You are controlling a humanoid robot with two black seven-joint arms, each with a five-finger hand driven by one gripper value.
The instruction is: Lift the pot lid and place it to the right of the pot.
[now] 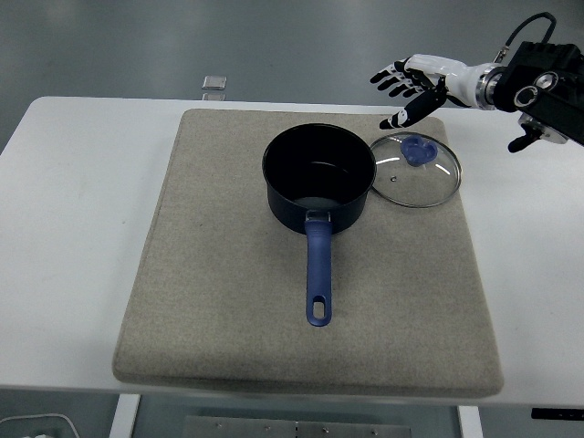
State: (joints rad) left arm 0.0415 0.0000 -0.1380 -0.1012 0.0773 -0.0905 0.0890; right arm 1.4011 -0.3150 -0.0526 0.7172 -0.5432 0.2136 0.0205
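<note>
Standing uncovered, pot (319, 175) holds nothing visible; blue-knobbed glass lid (417, 169) lies flat just below right hand (410, 84), fingers spread, empty.

Glass lid (416, 170) flat on grey mat (219, 301), just right of blue pot (318, 177). Right hand (411, 84) above lid, fingers spread, holding nothing.

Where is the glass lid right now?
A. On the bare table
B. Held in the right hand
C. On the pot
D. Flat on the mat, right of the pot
D: the glass lid lies on the mat beside the pot, and the right hand is open above it.
</note>
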